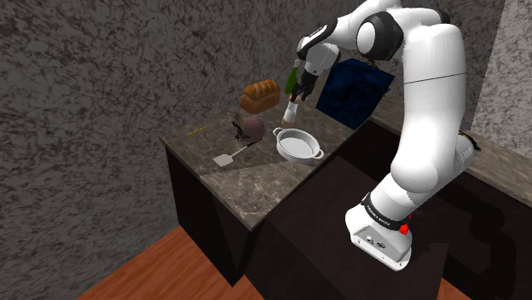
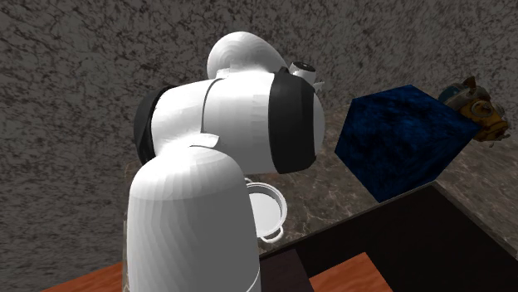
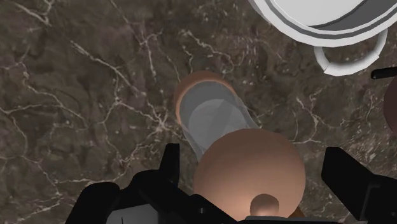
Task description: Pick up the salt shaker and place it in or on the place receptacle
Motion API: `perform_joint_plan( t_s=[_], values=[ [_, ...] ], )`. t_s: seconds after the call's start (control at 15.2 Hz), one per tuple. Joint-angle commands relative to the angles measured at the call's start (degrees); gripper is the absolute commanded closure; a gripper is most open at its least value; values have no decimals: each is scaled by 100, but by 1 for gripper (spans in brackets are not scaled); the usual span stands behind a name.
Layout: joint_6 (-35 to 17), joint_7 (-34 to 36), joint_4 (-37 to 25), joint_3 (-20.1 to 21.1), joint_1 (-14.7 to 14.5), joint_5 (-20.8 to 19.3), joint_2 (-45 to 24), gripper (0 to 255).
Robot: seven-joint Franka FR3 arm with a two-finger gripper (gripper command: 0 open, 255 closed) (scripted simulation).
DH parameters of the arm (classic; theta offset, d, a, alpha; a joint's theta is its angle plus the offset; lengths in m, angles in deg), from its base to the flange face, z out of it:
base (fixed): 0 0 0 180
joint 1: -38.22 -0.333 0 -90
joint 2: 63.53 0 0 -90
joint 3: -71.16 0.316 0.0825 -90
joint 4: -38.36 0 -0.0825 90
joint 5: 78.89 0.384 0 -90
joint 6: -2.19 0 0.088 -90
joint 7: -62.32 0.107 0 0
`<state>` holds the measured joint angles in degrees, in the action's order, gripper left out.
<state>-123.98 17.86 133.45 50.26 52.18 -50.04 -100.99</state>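
The salt shaker (image 3: pixel 216 121) has a clear body and a copper-coloured cap, and it stands on the dark marble counter (image 3: pixel 83 95). My gripper (image 3: pixel 251 159) is right over it, open, with one finger on each side. The left finger (image 3: pixel 172 167) is close to the glass, while a gap shows between the cap and the other finger. From the shoulder view, the gripper (image 1: pixel 295 98) hangs just above the shaker (image 1: pixel 291 112). A white two-handled pan (image 1: pixel 297 145) lies on the counter just beside the shaker, its rim and one handle (image 3: pixel 343 54) in the wrist view.
A bread loaf (image 1: pixel 260 94), a green bottle (image 1: pixel 292 80) and a dark blue box (image 1: pixel 354 89) stand toward the wall. A brown object (image 1: pixel 251 128) and a pale spatula (image 1: pixel 226 158) lie at the pan's left. The counter edge (image 1: pixel 256 223) drops to a wooden floor.
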Motion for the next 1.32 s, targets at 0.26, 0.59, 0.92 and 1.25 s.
perform_joint_plan(
  t_s=[0.26,0.59,0.92,1.25],
  values=[
    [-11,-6,3,3,2,5,-6,0],
    [-13,-8,7,2,3,6,-5,255],
    [-14,-9,10,2,3,5,-3,255],
    [180,79,-16,-63,-37,-92,180,255]
  ],
)
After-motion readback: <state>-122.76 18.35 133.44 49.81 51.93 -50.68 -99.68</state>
